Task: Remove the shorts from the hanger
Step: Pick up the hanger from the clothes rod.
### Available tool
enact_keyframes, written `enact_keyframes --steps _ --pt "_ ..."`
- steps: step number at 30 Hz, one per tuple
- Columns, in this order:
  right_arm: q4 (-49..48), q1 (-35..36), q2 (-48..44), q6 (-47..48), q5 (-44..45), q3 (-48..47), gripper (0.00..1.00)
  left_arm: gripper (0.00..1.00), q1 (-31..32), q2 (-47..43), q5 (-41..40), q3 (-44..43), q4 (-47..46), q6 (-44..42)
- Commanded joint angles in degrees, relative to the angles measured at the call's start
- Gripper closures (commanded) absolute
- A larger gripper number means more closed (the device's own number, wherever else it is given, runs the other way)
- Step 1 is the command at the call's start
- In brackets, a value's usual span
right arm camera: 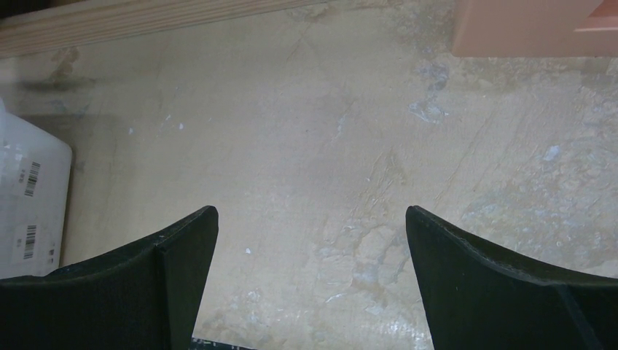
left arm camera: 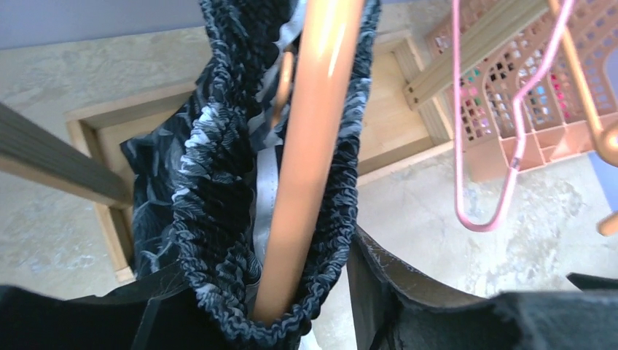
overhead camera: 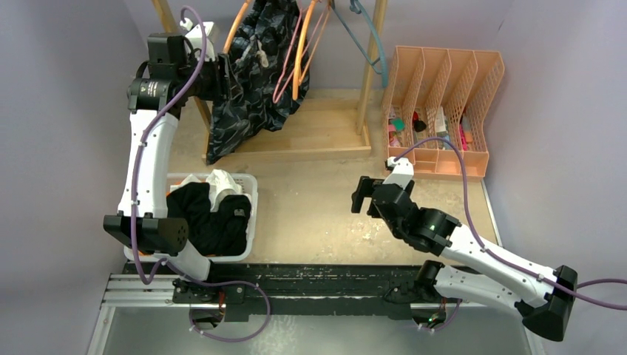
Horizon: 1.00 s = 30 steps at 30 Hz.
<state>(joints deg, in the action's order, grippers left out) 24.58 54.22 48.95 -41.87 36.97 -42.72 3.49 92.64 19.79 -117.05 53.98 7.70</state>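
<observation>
One pair, the camo shorts [overhead camera: 248, 81], hung at the table's twelve o'clock, its gathered elastic waistband looped round one arm of an orange hanger [left arm camera: 310, 146] on the wooden rack [overhead camera: 310, 137]. That was probably why the left hand [overhead camera: 216, 78] was raised to waistband height rather than reaching for the loose legs below. In the left wrist view its two dark fingers straddled the bottom of the waistband loop and the hanger arm, partly apart. I could not tell whether they were already pinching the cloth. The waistband looked likely to need sliding off the end of the hanger arm, since a straight downward pull could drag the hanger with it. A white basket [overhead camera: 253, 214] sat at about eight o'clock, close under the rack, seemingly as the drop point, and it held black shorts [overhead camera: 211, 218] and white shorts [overhead camera: 218, 181]. An empty pink hanger [left arm camera: 503, 168] hung beside the orange one. The right hand [right arm camera: 312, 233] hovered over bare table just toward three o'clock of centre, jaws spread wide and holding nothing, apparently kept clear of the left arm's work. A peach organiser [overhead camera: 444, 74] stood at two o'clock. The printing visible included barcode stickers [right arm camera: 29, 179] on the basket's side, too small to read. No brand name showed on the shorts.
</observation>
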Motion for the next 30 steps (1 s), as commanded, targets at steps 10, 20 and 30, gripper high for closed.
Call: enact_keyframes --steps 10,20,30 --pt "0.26 -0.08 -0.70 -3.37 4.12 -1.48 0.01 0.44 -0.32 1.47 1.25 -4.98 -3.19 2.55" --pt "2.81 -0.08 -1.14 -4.97 5.24 -0.34 0.01 0.53 -0.32 -2.31 -2.39 0.98 -14.76 5.61" --pt "2.53 -0.12 -0.97 -5.68 5.03 0.36 0.01 1.00 -0.32 -7.18 4.46 5.70 -21.92 8.70"
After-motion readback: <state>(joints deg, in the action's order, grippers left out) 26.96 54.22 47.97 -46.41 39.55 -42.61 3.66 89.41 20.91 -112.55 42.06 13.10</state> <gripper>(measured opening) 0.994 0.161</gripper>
